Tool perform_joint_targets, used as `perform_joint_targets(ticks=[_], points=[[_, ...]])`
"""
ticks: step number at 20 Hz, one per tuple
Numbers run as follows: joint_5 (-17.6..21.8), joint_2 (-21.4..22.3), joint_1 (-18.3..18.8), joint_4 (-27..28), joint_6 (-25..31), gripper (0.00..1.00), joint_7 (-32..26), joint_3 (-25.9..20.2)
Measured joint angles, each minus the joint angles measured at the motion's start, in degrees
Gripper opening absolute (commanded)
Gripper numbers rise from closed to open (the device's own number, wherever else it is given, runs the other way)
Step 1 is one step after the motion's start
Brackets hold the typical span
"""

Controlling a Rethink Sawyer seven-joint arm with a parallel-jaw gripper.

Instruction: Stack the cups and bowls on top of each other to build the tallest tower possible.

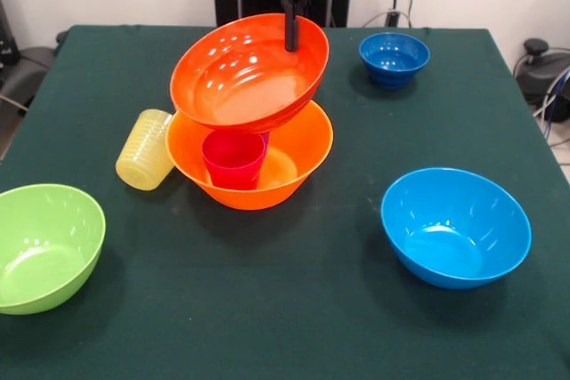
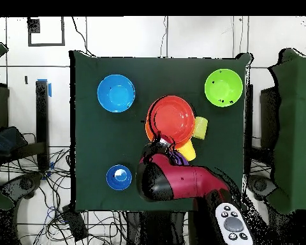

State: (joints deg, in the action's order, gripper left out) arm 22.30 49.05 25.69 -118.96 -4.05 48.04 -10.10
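My gripper (image 1: 291, 35) comes down from above and is shut on the far rim of the red-orange bowl (image 1: 249, 73). It holds the bowl tilted just above the large orange-yellow bowl (image 1: 298, 153). A red-pink cup (image 1: 233, 159) stands upright inside that bowl. A sliver of purple (image 1: 264, 138) shows behind the cup; I cannot tell what it belongs to. A ribbed pale yellow cup (image 1: 145, 149) lies on its side against the bowl's left. The overhead view shows the red-orange bowl (image 2: 171, 119) with the arm (image 2: 174, 180) below it.
A lime green bowl (image 1: 40, 246) sits at the front left, a light blue bowl (image 1: 454, 224) at the front right, and a small dark blue bowl (image 1: 394, 58) at the far right. A white panel with buttons is part of my arm.
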Motion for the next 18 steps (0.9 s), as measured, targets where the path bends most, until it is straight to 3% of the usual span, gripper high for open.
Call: perform_joint_targets(ticks=[18], points=[[2.35,-3.14,0.33,-0.23,-5.42,0.00,0.22,0.56]])
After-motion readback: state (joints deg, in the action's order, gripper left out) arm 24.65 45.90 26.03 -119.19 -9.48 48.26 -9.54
